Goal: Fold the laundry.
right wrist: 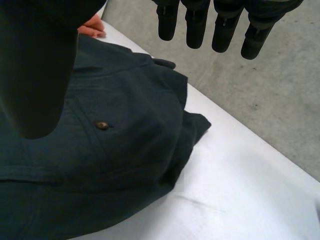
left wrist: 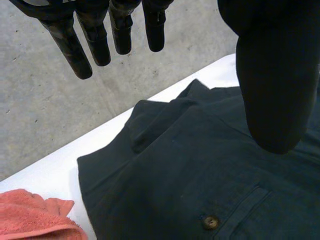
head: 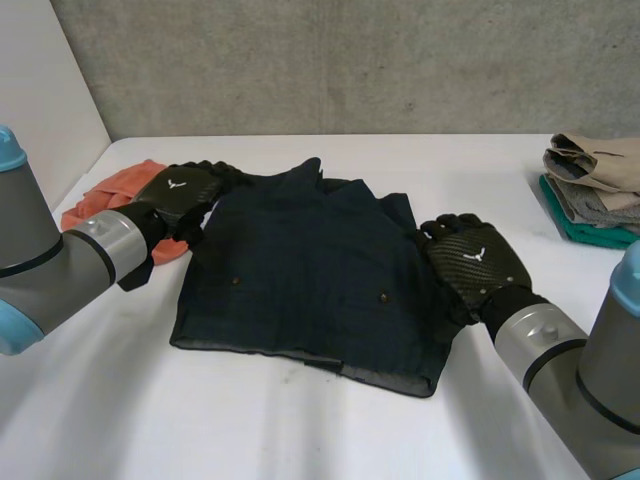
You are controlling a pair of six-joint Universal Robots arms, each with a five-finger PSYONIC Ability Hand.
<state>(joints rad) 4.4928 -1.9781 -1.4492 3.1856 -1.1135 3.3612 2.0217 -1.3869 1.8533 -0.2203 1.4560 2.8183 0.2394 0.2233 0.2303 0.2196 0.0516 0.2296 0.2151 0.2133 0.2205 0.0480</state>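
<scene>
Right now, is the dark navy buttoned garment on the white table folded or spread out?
Spread out: the dark navy buttoned garment lies broad and loosely flat, not folded into a block.

1. Robotics lab or test cell, not a home.
2. Bare concrete wall (head: 350, 60) behind plain white counter (head: 300, 430).
3. left arm (head: 45, 255) and right arm (head: 585, 365) at the counter, folded clothes pile (head: 592, 185) near its edge.

Orange cloth (head: 100, 205): the side toward the dark shirt (head: 300, 270) is hidden behind the left robot hand (head: 180, 195). Folded pile (head: 592, 172): cut off by the head view's right edge. Shirt's right edge: covered by the right robot hand (head: 472, 262). Small shirt buttons: plainly seen in both wrist views.
</scene>
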